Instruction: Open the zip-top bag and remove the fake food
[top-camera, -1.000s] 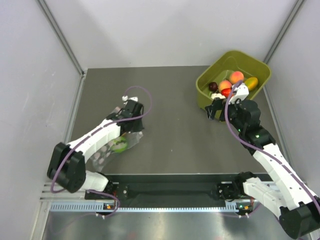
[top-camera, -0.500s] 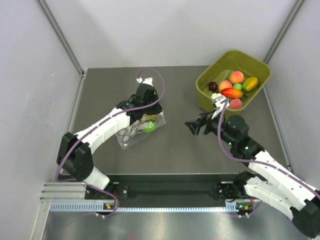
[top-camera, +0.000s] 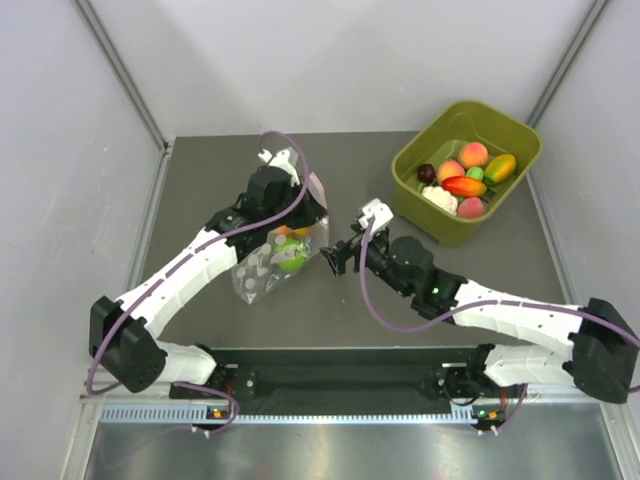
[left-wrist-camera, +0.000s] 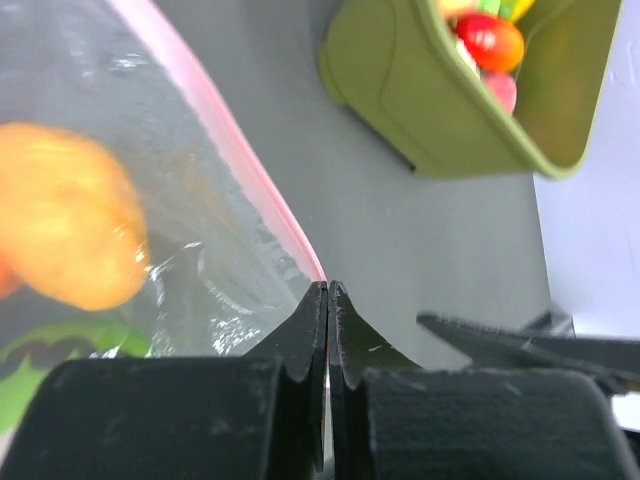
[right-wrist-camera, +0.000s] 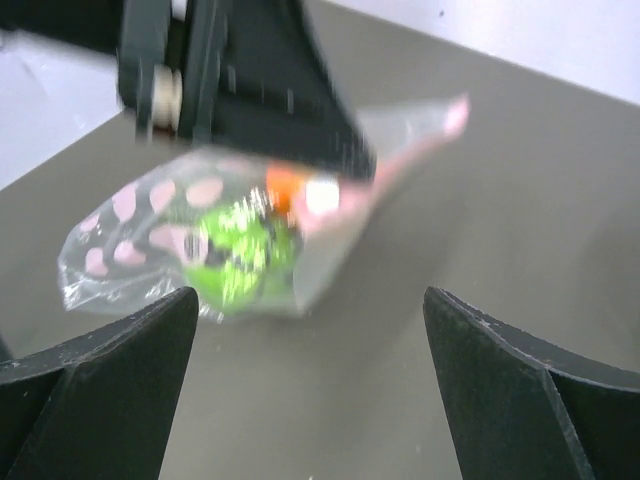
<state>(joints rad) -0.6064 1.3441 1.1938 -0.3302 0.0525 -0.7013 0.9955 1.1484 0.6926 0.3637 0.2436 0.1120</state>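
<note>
Comparing against a second ago: your left arm has carried the clear, crinkly plastic zip-top bag (top-camera: 262, 272) from the near-left of the table toward the centre. The right arm has left the olive-green plastic tub (top-camera: 412, 192) and swung in toward the bag.

Left gripper (left-wrist-camera: 327, 292): fingers pressed together, pinching the bag by its pink zip strip (left-wrist-camera: 232, 152) at the mouth. The bag hangs tilted from that pinch; whether its lower end rests on the table, you cannot tell.

Right gripper (right-wrist-camera: 310, 335): jaws spread wide with nothing between them, facing the bag and near it, not touching.

Fake food: a glossy orange toy fruit (left-wrist-camera: 68, 228) and a bright green toy fruit (right-wrist-camera: 245, 258) sit inside the bag. Nothing is out yet. Whether the zip is sealed cannot be told.

Judgement: you are set up for a two-handed pull. The right gripper needs to take the opposite lip.

Surface: matte dark grey tabletop (top-camera: 350, 165), a metal rail (top-camera: 350, 412) at the near edge, pale walls on three sides. The tub, far right, holds other toy fruit.
</note>
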